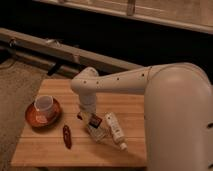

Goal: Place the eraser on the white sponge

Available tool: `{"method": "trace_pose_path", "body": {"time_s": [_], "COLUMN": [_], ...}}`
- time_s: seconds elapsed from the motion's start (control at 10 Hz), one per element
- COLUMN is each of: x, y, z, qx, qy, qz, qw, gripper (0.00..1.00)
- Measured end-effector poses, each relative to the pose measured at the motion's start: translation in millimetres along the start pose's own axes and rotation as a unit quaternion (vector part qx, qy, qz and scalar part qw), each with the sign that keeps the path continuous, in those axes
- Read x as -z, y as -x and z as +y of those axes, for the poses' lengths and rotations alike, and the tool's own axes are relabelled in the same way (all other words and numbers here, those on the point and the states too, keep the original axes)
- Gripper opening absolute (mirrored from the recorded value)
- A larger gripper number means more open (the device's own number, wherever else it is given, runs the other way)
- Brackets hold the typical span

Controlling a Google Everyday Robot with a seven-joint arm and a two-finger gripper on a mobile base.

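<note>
From my remote seat, working left to right: at the left end of the pale wooden bench point(45, 147) stands a pale cup point(44, 104) on a round brown saucer point(36, 120), and just right of it lies a slim dark-red pepper-shaped object point(67, 136), apart from everything else.

Next comes the pincer point(88, 114), hanging below the white arm's elbow joint and low over the bench middle. I cannot tell from here how its fingers stand. Right at its tip sits the small dark brown-black eraser block with a reddish edge point(94, 120), lying on or just over the upper left part of the flat off-white square sponge point(98, 131); whether it is held or already resting I cannot make out.

Just right of the sponge, nearly touching it, lies a white capped tube point(116, 130), tilted diagonally.

My judgement: the eraser is light, stiff and slightly grippy, best held across its narrow sides. The sponge is soft and will yield, so I would release gently.
</note>
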Motion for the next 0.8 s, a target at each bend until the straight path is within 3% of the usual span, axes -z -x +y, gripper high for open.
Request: {"method": "trace_pose_path", "body": {"time_s": [0.4,0.8], "x": [-24.5,-32.4], "y": [-12.7,-26.0], "z": [5.3,10.7], "qx": [-0.006,-0.013], "qy": [0.015,0.026], "qz": [0.022,0.044], "qw": [0.9996,0.9986], "gripper": [0.01,0.36]}}
